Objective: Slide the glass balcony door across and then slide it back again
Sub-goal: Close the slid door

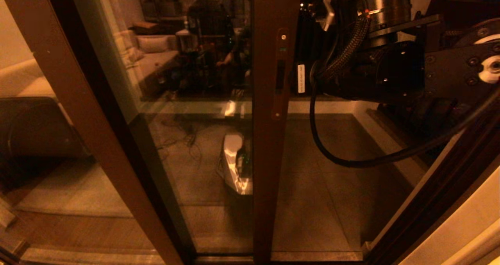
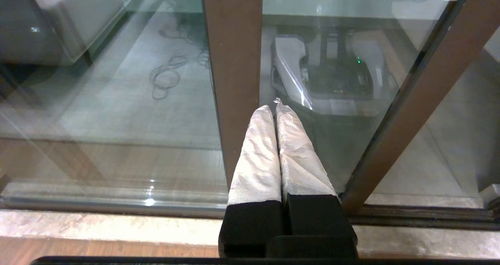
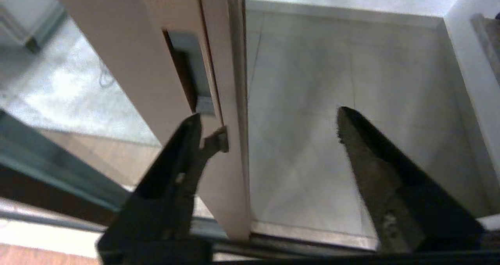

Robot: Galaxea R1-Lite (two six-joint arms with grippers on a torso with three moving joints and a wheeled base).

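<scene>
Glass balcony door (image 1: pixel 269 147): part-open, gap w/ bare balcony floor beside handle rail | R gripper (image 3: pixel 269 134): spread, straddling rail edge by handle slot (image 3: pixel 187 77) | L gripper (image 2: pixel 275 112): pressed together, idle | Stage: mid-slide; direction unclear.

The door (image 1: pixel 269 140) stands partly slid across, its handle rail (image 3: pixel 218 112) upright in the middle – glass to its left, the open gap onto the balcony floor (image 1: pixel 324 179) to its right. The right gripper (image 3: pixel 269 140) straddles that rail's edge just below the handle slot (image 1: pixel 279 74), one finger (image 3: pixel 183 155) on the slot side, the other in the gap. The left gripper (image 2: pixel 275 108) hangs low before the rail, above the track (image 2: pixel 390 212) – a couch (image 1: pixel 27 101) lies far left.
</scene>
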